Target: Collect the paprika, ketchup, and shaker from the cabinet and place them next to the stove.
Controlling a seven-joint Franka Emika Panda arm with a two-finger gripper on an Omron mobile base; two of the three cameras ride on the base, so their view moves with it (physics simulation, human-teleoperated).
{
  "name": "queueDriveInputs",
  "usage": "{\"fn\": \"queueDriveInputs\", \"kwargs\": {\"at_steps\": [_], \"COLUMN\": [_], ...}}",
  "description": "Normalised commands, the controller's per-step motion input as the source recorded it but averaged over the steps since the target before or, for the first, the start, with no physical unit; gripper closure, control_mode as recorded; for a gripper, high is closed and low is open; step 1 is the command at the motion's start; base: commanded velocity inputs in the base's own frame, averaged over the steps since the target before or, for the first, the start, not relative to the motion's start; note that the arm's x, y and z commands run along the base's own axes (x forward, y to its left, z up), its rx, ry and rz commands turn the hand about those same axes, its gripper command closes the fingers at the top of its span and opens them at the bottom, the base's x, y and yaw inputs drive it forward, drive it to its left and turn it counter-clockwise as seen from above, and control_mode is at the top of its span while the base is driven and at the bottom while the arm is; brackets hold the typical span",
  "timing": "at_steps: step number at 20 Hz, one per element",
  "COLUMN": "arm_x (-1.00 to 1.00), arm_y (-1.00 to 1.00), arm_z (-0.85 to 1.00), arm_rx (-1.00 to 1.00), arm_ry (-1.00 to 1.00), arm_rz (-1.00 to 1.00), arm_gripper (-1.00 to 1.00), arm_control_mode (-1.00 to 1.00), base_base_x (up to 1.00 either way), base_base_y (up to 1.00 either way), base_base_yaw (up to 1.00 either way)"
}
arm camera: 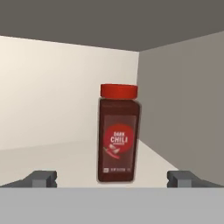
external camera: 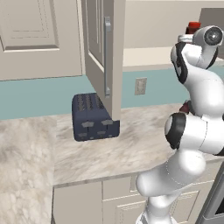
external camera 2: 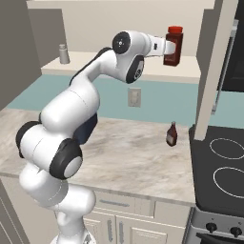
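Our arm hides part of the stove (external camera 2: 224,176), below the hand. The cabinet (arm camera: 65,105) surrounds our spread gripper (arm camera: 111,179). One paprika jar (arm camera: 117,133) stands upright straight ahead, untouched, between the fingertips (arm camera: 43,178). One ketchup bottle (external camera 2: 171,134) stands below; one shaker (external camera 2: 63,54) is small and blurred.

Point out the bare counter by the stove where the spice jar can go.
Free: the marble counter left of the small dark ketchup bottle, out toward the white wall outlet. Tight: the strip between that bottle and the glossy black cooktop. The red-lidded spice jar stands between the open end effector fingertips.
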Motion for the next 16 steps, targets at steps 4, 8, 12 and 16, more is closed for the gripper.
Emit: {"fn": "queueDriveInputs", "kwargs": {"at_steps": [4, 8, 12, 16], "arm_x": [0.40, 0.34, 0.22, 0.11], "arm_y": [-0.02, -0.03, -0.07, -0.01], "arm_z": [0.00, 0.00, 0.00, 0.00], "arm_rx": [0.00, 0.00, 0.00, 0.00], "arm_ry": [0.01, 0.01, 0.00, 0.00], "arm_rz": [0.03, 0.02, 0.01, 0.00], "arm_gripper": [-1.00, -1.00, -1.00, -1.00], "arm_control_mode": [-1.00, -1.00, -1.00, -1.00], "base_base_x": [0.00, 0.00, 0.00, 0.00], "base_base_y": [0.00, 0.00, 0.00, 0.00], "base_base_yaw": [0.00, 0.00, 0.00, 0.00]}}
